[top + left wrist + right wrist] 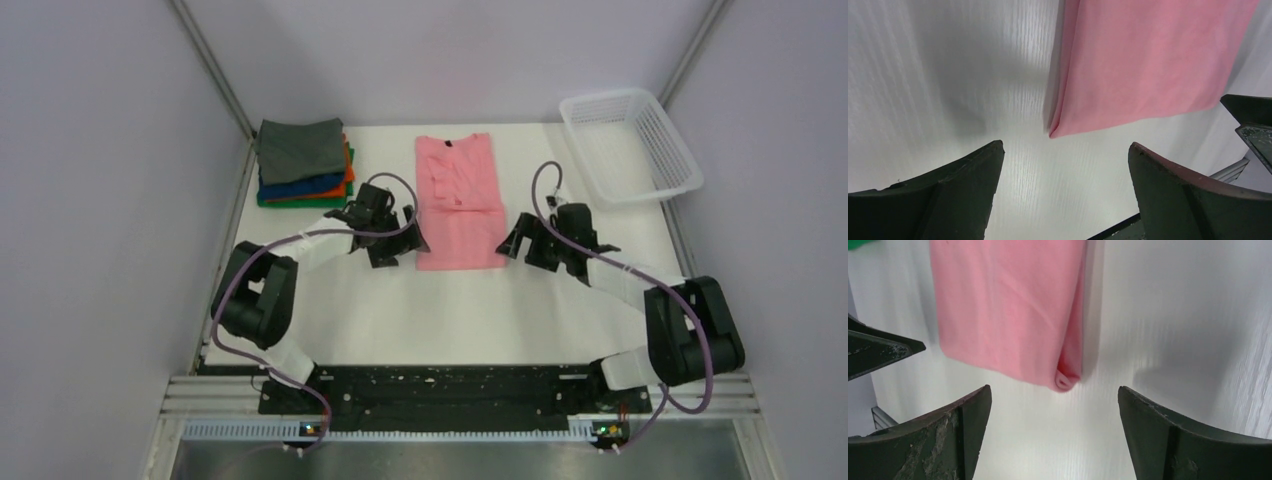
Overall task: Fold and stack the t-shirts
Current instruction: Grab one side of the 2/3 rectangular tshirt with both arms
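Note:
A pink t-shirt (460,200) lies flat in the middle of the white table, its sides folded in to a long strip, neck at the far end. Its near left corner (1055,131) and near right corner (1065,382) show in the wrist views. My left gripper (400,245) stands open just left of the shirt's near edge, nothing between its fingers (973,185). My right gripper (515,245) stands open just right of that edge, also with nothing in it. A stack of folded t-shirts (303,160), dark grey on top of blue, orange and green, sits at the far left.
A white plastic mesh basket (630,145) stands at the far right corner. White walls close in the table on the left, the right and the back. The black mounting rail (440,390) runs along the near edge.

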